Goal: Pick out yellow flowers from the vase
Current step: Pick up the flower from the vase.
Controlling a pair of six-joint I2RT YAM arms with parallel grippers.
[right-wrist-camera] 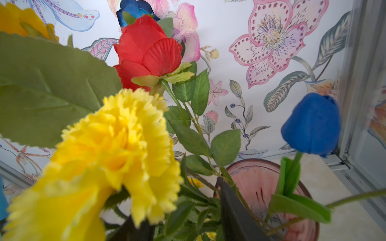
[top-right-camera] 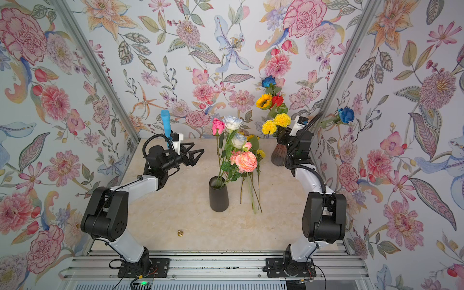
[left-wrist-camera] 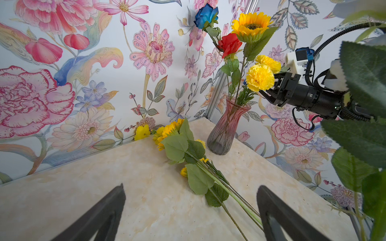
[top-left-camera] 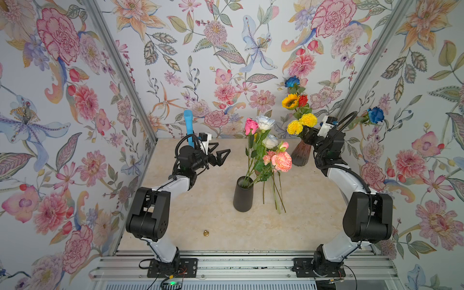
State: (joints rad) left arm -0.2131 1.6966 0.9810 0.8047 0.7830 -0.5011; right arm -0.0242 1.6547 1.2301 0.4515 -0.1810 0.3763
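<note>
A pink glass vase [top-left-camera: 300, 157] [left-wrist-camera: 226, 127] stands at the back right. It holds a sunflower [top-left-camera: 290, 101] [left-wrist-camera: 251, 24], two yellow pompom flowers [top-left-camera: 301, 123] [left-wrist-camera: 260, 77] [right-wrist-camera: 117, 141], a red rose [right-wrist-camera: 146, 52] and blue blooms. My right gripper [left-wrist-camera: 264, 92] [right-wrist-camera: 177, 200] is just above the vase's mouth, its jaws apart on either side of the leafy pompom stems. Several yellow flowers [left-wrist-camera: 167, 131] [top-right-camera: 261, 153] lie on the table [top-left-camera: 200, 218] beside the vase. My left gripper [top-left-camera: 221, 150] [left-wrist-camera: 191, 186] hovers open and empty at the left.
A black vase [top-left-camera: 243, 194] [top-right-camera: 219, 194] with pink, white and peach roses stands mid-table, next to the lying stems. A blue tulip [top-left-camera: 375, 114] leans out toward the right wall. A blue tube [top-left-camera: 189, 128] stands behind the left arm. A small brass piece [top-left-camera: 206, 233] sits near the front.
</note>
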